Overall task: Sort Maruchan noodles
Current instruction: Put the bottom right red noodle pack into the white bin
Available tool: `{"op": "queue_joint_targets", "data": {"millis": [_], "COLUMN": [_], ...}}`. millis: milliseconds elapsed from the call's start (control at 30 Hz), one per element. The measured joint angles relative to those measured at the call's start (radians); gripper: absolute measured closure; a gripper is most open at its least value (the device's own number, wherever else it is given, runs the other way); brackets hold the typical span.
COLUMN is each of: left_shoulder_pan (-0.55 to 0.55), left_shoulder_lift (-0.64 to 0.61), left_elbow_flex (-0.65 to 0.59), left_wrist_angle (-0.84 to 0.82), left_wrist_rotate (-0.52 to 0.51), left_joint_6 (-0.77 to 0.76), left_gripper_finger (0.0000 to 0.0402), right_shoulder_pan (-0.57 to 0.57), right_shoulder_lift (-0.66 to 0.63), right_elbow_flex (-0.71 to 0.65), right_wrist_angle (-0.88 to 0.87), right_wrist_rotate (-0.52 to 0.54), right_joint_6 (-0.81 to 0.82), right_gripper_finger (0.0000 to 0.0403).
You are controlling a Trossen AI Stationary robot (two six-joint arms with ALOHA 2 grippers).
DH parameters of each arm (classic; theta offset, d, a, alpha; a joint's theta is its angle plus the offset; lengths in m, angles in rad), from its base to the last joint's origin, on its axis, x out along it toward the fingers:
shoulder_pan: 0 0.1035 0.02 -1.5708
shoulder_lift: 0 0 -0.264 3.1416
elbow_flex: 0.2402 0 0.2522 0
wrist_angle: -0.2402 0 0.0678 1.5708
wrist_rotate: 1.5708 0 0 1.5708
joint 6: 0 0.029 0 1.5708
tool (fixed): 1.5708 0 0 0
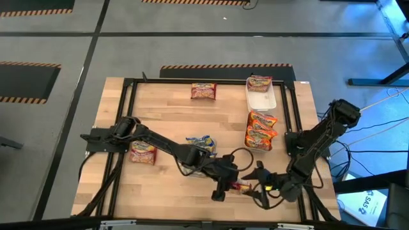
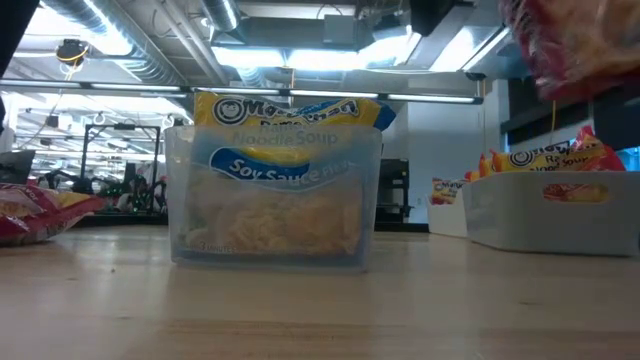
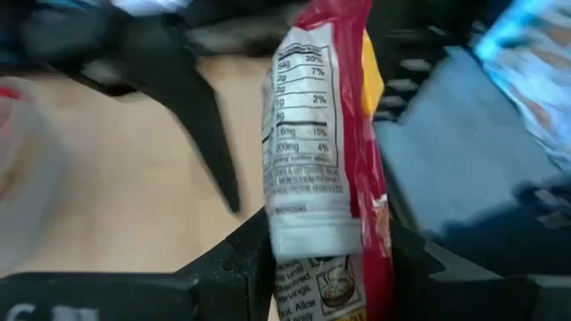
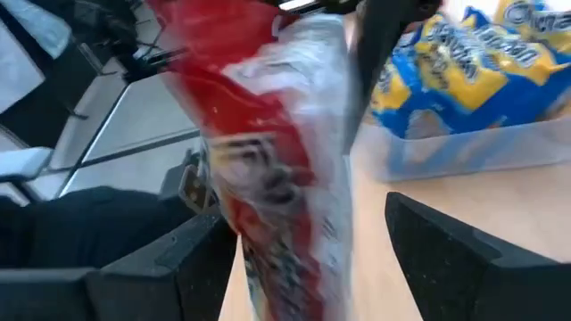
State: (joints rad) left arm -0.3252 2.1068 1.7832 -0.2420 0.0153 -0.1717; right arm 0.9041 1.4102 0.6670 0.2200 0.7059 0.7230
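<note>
Wooden desk [image 1: 172, 115] on grey floor [image 1: 57, 57]. My left pincer [image 3: 330, 259] grips the red noodle packet [image 3: 326, 134]; my right pincer [image 4: 308, 259], parted, straddles it.

"soy sauce" on blue noodle packet [image 2: 285, 165]

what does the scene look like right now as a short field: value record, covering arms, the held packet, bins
left gripper: shut on the dark red packet, near the table's front edge
right gripper: fingers open on either side of the same packet
blue packets: in the clear container, mid-table
orange packets: stacked on the right side
white tray: one packet in its far end
loose packets: one far centre, one on the left
</note>
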Motion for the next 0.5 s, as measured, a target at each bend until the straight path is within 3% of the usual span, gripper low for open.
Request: {"op": "queue_joint_targets", "data": {"millis": [133, 267, 500], "left_shoulder_pan": [0.012, 0.006, 0.01], "left_shoulder_lift": [0.0, 0.0, 0.001], "left_elbow_flex": [0.002, 0.002, 0.002], "left_wrist_angle": [-0.02, -0.066, -0.029], "left_wrist_rotate": [-0.057, -0.065, -0.077], "left_joint_6": [-0.024, -0.031, -0.031], "left_gripper_finger": [0.0269, 0.0269, 0.0269], "right_shoulder_pan": [-0.017, -0.014, -0.043], "right_shoulder_lift": [0.001, -0.026, -0.01], "right_elbow_flex": [0.0, 0.0, 0.0], "right_wrist_angle": [-0.016, -0.063, -0.055], "right_wrist_rotate": [-0.007, -0.099, -0.071], "right_joint_6": [-0.005, 0.029, 0.003], "right_gripper_finger": [0.0134, 0.0134, 0.0134]}}
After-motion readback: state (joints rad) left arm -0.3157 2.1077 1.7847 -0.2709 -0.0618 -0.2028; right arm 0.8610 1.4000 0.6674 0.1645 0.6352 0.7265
